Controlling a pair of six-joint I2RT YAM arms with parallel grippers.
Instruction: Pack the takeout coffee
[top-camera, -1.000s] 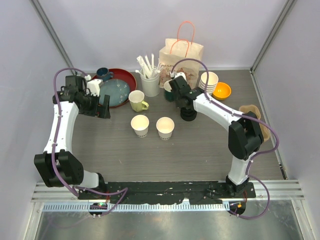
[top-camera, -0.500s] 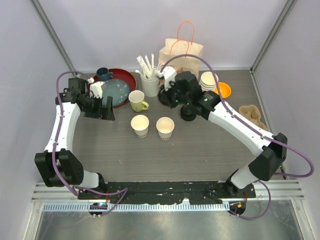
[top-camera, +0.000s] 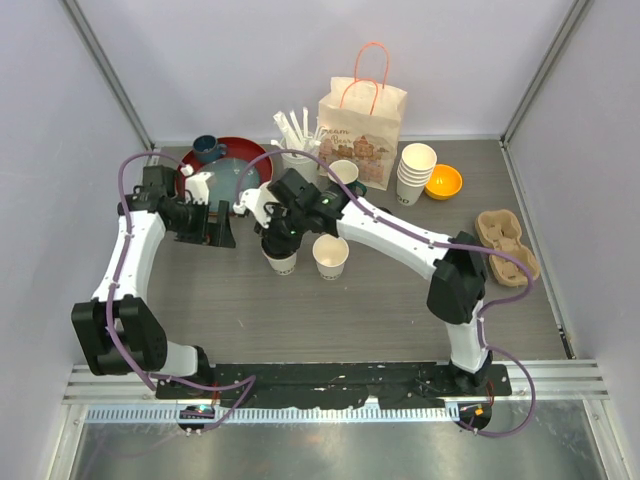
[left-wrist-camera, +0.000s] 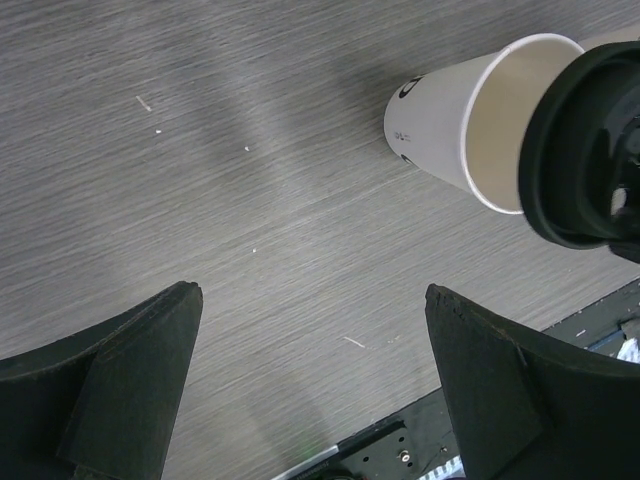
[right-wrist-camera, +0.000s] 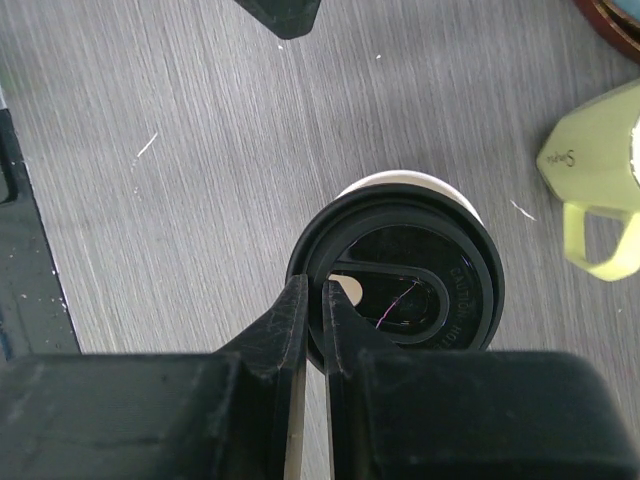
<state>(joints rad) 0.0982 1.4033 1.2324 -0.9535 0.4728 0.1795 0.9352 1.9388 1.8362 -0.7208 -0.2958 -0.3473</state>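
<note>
- Top view: the right gripper is hovering over one paper cup on the table. The other cup is standing just beside it.
- Left wrist: the left gripper is gaping wide and holding nothing.
- Right wrist: the right gripper's fingers are pinching the black lid by its rim, directly above the paper cup.

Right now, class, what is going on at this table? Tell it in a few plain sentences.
The right gripper is shut on the rim of a black lid and holds it over one paper cup; the lid does not look pressed on yet. The second cup stands lidless beside it. The left gripper hangs open over the table, holding nothing. A paper bag stands at the back.
</note>
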